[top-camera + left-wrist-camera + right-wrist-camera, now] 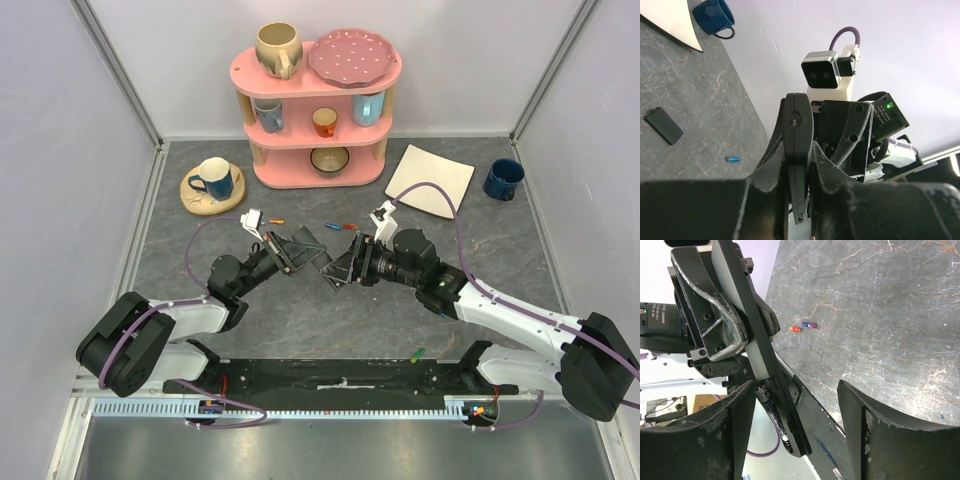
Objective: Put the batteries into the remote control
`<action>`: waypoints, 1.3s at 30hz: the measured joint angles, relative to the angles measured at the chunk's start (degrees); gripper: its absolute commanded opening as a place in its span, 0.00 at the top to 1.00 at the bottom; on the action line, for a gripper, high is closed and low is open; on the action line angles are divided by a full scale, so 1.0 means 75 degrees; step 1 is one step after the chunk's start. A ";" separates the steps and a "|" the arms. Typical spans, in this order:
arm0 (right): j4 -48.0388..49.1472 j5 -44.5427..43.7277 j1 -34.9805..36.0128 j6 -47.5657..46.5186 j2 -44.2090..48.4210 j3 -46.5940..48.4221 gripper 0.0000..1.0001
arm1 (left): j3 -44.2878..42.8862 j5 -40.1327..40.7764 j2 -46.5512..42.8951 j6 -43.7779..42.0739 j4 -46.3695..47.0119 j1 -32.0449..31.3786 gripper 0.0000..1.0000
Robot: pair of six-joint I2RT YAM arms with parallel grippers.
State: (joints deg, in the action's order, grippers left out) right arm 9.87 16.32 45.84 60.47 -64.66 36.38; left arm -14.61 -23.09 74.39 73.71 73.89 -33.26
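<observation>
Pinching the remote control (742,310) edgewise in my left end effector (799,187), I hold it off the bench (520,250). Its long axis slants across the mouth of my right end effector (795,386), which is spread and empty, with the remote just beside one finger. Loose batteries lie below and beyond: the blue battery (333,226) and red battery (350,226) nearest my right, the orange battery (277,221) nearer my left, the green battery (418,353) back by my bases. Several batteries, one remote, one loose black cover (663,126).

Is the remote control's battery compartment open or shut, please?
Open: a battery shows uncovered in the remote control; a black cover lies on the table.
</observation>
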 measured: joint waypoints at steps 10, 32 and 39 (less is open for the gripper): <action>-0.0117 0.0076 -0.0003 -0.0207 0.0032 0.0050 0.21 | 0.0000 0.0000 0.0000 0.0000 0.0000 0.0000 0.98; 0.0277 0.0169 -0.0481 0.0542 0.0283 0.0052 0.26 | 0.0000 0.0003 -0.0096 -0.0009 0.0003 0.0003 0.98; 0.0338 0.0248 -0.0495 0.0621 0.0213 -0.0032 0.28 | 0.0000 0.0003 -0.0146 -0.0009 0.0003 0.0003 0.98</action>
State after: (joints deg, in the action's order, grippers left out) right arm 12.40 18.17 42.13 65.12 -63.07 36.14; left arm -14.61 -23.07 73.30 73.65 73.91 -33.23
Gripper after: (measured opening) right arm 0.730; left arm 0.205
